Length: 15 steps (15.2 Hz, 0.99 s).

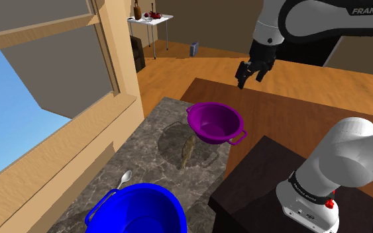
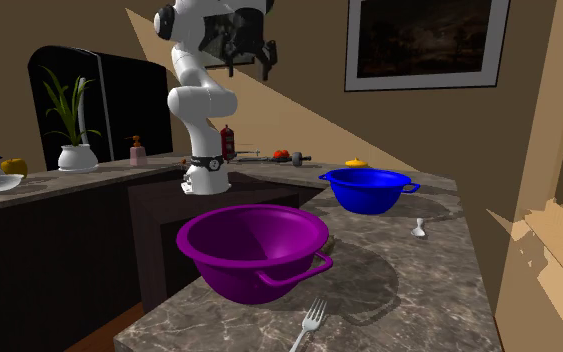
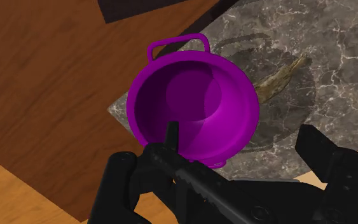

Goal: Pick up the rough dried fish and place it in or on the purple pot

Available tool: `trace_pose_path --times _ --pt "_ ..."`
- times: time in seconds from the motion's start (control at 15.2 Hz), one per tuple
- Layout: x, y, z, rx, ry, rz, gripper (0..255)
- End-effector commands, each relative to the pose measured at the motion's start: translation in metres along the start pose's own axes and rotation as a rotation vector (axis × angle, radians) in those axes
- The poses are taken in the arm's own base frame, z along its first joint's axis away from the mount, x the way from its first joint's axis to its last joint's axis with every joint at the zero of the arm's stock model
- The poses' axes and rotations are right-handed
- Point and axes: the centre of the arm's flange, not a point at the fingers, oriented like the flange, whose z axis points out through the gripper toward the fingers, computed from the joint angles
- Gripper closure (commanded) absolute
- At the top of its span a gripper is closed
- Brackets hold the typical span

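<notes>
One marble counter carried two pots, a blue pot and a purple pot, both bare inside. One black gripper hung at the purple pot's 1 o'clock in the shoulder view, fingers spread, gripping nothing. One dried fish lay on the counter just beside the purple pot at 7 o'clock; the second exterior view gave one fork at that pot's 5 o'clock, and the shoulder view one spoon at the blue pot's 11 o'clock.

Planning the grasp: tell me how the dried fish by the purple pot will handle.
The dried fish looks thin and curved: probably stiff and light. Lying flat on the counter, it shouldn't roll, though its narrow body might pivot when pinched.
</notes>
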Motion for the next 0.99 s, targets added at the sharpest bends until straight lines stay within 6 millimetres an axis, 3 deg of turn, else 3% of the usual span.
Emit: trace_pose_path --times 0.0,0.92 --pt "0.001 -0.013 0.022 -0.006 -0.003 0.033 0" --pt "0.038 -0.109 0.181 -0.053 -0.032 0.248 0"
